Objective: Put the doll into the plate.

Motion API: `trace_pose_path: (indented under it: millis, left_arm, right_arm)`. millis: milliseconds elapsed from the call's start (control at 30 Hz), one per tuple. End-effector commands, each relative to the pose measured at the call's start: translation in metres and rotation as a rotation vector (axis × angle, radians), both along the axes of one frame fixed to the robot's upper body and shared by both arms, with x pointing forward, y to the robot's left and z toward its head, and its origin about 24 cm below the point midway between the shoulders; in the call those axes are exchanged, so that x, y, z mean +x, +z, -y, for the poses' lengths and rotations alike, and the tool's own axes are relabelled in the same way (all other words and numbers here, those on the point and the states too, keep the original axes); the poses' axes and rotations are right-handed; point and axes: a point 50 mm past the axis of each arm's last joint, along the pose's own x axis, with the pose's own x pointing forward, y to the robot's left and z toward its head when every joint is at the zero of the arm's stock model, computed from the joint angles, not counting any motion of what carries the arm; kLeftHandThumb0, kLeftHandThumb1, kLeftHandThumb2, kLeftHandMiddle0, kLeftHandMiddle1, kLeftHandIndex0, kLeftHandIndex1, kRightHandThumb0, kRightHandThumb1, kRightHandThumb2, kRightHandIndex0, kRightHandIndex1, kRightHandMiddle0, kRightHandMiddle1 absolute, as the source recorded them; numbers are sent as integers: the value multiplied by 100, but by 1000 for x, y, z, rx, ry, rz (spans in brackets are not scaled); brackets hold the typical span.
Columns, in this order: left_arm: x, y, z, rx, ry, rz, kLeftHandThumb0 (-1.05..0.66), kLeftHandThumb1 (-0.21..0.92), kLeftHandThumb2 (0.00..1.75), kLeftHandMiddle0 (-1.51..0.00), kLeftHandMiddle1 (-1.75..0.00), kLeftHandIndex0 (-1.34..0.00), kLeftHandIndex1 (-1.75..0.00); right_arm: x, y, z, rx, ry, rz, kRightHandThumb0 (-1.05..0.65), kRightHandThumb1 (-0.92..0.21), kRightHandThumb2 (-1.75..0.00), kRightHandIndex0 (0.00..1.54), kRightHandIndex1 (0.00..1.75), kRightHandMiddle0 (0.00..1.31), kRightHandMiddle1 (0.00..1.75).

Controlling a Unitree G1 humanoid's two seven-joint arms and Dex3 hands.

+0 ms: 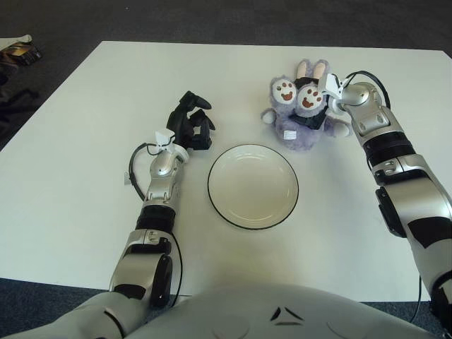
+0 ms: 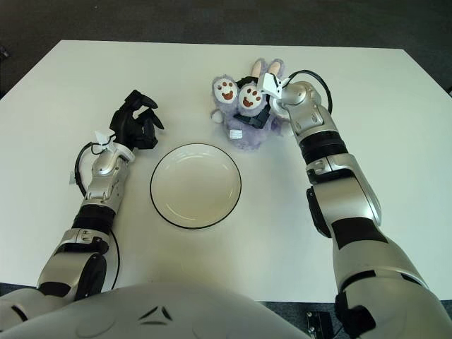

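A purple plush bunny doll [image 1: 295,126] with white, brown-padded feet is at the back right of the white table [image 1: 85,162], its soles facing me. My right hand [image 1: 316,119] reaches in from the right, its black fingers closed around the doll's middle. The white plate [image 1: 252,187] with a thin dark rim sits nearer me, just front-left of the doll, and holds nothing. My left hand [image 1: 191,121] shows left of the plate's far edge, fingers loosely bent and holding nothing. The doll's ears [image 2: 263,68] point away from me.
The table's far edge runs just behind the doll, with dark carpet beyond it. Some small items [image 1: 18,51] lie on the floor at the far left. A thin black cable [image 1: 132,169] loops beside my left forearm.
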Motion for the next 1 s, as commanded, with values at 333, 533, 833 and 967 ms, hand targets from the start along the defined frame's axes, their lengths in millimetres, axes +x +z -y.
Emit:
trace_pose_path:
  millis: [333, 533, 833, 967]
  left_arm:
    - [-12, -24, -4, -25, 8, -88, -1, 29, 135, -69, -169, -37, -175]
    - [-12, -24, -5, -21, 14, -88, -1, 29, 135, -69, -170, -37, -175]
    - [-12, -24, -5, -25, 18, -91, -1, 29, 136, -68, -170, -37, -175]
    - [-11, -24, -5, -22, 17, -91, -1, 28, 137, -69, -171, -38, -175]
  right_arm:
    - [-3, -24, 15, 50, -145, -121, 58, -8, -160, 81, 175, 100, 175]
    - [-3, -23, 15, 130, -172, -137, 58, -8, -161, 81, 175, 100, 175]
    - [-3, -14, 18, 227, -221, -157, 58, -7, -162, 82, 175, 106, 175]
    - [-4, -9, 18, 258, -222, -151, 58, -7, -162, 82, 175, 107, 175]
